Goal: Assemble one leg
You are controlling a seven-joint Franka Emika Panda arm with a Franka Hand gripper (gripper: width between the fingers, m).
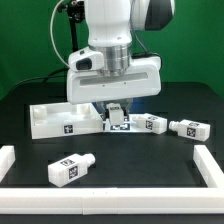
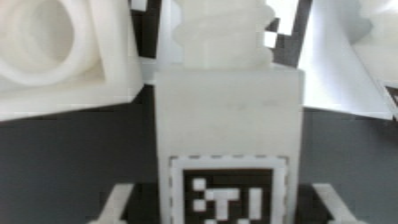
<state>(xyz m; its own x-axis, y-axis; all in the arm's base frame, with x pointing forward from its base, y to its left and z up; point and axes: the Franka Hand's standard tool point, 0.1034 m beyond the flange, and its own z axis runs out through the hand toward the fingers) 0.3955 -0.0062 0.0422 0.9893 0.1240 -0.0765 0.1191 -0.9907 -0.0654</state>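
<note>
Exterior: tool (image 1: 115, 110) is down at tabletop (image 1: 120, 190) level, frame centre, straddling a small white plastic stubby leg (image 1: 118, 123). The leg lies just beside the large flat white square panel (image 1: 55, 118) on the exterior view's left. A spare leg (image 1: 152, 123) sits near on the exterior view's right.

Wrist: leg (image 2: 222, 120) is centred between the jaws, peg end toward the panel (image 2: 54, 60). The pads are gripping it.

Risks as I see them: a loose or off-centre grip tilts the leg on lift, and the peg clips the panel edge.
</note>
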